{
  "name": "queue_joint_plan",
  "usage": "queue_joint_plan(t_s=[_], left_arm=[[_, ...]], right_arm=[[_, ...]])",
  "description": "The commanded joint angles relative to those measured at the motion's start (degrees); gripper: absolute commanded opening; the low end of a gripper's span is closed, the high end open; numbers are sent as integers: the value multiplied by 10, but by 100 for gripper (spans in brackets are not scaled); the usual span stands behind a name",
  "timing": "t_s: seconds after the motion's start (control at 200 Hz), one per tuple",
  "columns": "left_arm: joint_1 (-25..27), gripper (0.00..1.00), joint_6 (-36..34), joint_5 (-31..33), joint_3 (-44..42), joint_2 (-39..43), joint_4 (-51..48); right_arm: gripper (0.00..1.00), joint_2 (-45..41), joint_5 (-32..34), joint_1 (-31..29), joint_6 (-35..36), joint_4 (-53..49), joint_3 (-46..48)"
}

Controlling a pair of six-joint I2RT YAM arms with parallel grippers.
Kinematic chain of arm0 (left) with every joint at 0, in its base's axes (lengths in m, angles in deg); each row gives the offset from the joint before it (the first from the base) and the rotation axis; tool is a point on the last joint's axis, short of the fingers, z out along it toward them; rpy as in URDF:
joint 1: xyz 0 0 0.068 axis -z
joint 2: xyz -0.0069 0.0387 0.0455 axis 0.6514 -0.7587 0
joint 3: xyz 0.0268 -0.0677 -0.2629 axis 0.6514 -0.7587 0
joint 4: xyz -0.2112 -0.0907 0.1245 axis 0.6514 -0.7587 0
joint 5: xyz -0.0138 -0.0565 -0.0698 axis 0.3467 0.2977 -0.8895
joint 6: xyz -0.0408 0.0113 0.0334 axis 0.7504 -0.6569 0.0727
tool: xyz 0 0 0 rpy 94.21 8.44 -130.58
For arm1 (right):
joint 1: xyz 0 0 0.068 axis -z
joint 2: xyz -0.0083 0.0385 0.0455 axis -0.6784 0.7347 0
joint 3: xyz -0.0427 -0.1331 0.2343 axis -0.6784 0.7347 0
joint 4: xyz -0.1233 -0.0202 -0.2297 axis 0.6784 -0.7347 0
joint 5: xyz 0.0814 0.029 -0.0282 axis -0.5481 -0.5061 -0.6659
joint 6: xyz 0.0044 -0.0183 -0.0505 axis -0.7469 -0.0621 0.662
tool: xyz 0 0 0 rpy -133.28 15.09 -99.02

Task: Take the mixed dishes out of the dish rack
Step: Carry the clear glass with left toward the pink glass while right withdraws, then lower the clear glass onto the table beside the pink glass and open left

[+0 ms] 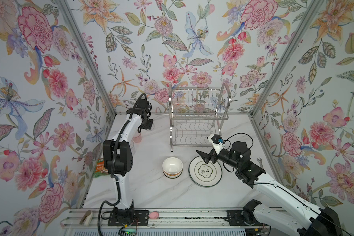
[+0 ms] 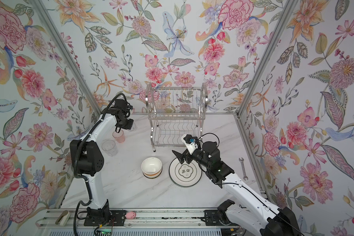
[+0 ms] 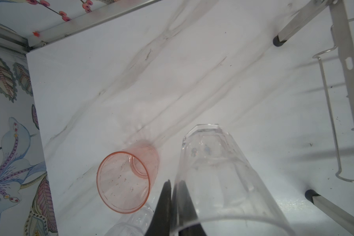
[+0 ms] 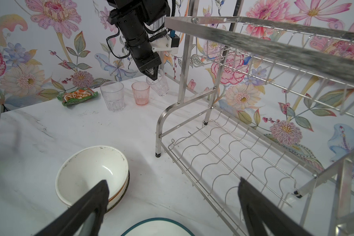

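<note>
One clear tumbler (image 4: 158,85), tilted just beside the left end of the empty dish rack (image 1: 199,118), is pinched through its rim wall by the left gripper (image 4: 153,75), likely light, stiff, slick, breakable, best held there, while the right gripper (image 1: 204,157) gapes empty before the rack.

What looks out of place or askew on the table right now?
The clear tumbler pinched by the left gripper hangs tilted beside the pink tumbler. A steel wrench and a food packet, not dishes, lie at opposite sides. Nothing spilled or broken.
</note>
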Motion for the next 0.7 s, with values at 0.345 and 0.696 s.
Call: queue_joint_plan(t_s=[0.345,0.696], left_arm=[[-2,2,-35,22,90,-109,-89],[-2,8,-52,16,91,-131,-106]], right_arm=[[99,-3,23,-4,7,-5,-4],[99,-13,42,-5,2,-17,1]])
